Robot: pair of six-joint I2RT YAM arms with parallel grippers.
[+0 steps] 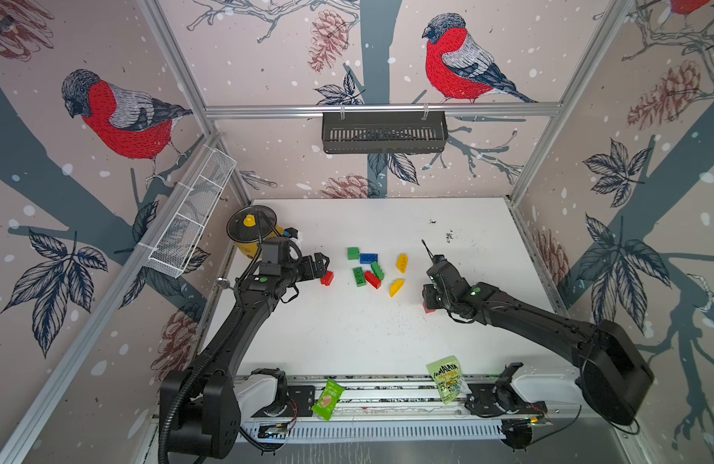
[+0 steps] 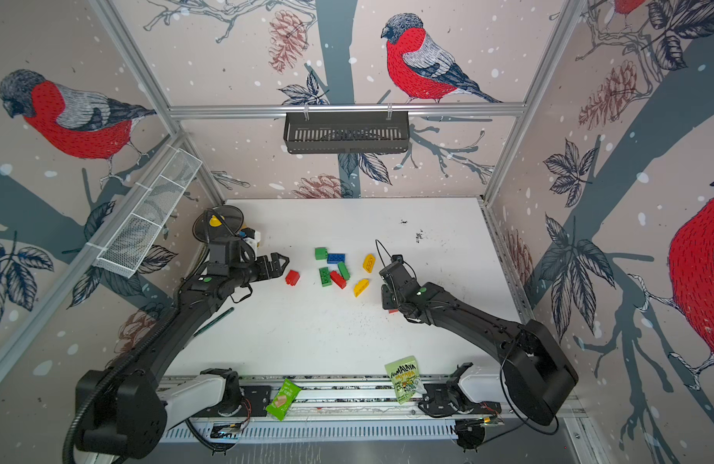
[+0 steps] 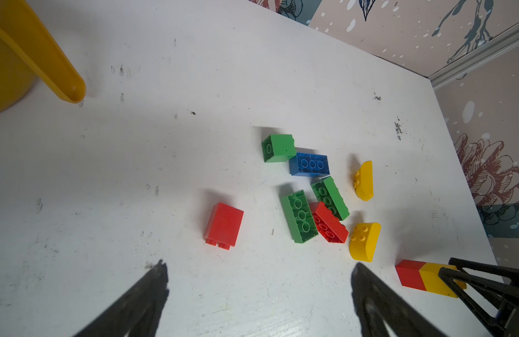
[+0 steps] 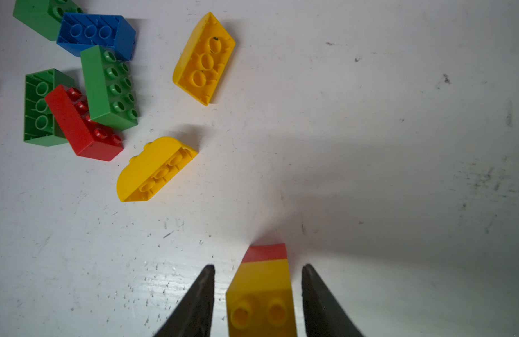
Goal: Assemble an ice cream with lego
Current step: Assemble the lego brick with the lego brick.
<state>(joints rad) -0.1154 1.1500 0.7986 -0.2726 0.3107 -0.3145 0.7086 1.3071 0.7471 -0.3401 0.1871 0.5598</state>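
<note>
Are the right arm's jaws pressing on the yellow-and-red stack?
No: in the right wrist view, white table shows between the stack and each of the right jaws.

Bright, even light from above. The white table (image 1: 347, 341) shows some glare. A broad soft shadow spreads ahead of the right gripper (image 4: 258, 266). The bricks (image 4: 106, 87) beyond it are sharp; its fingertips (image 4: 194, 303), nearest the lens, are dark and blurred. Both top views are slightly soft, with the walls (image 2: 628, 160) stretched toward the edges.

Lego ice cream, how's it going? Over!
Left gripper open, empty, near red brick. Right gripper open around yellow-on-red stack, gaps both sides. Loose pile lies apart.
</note>
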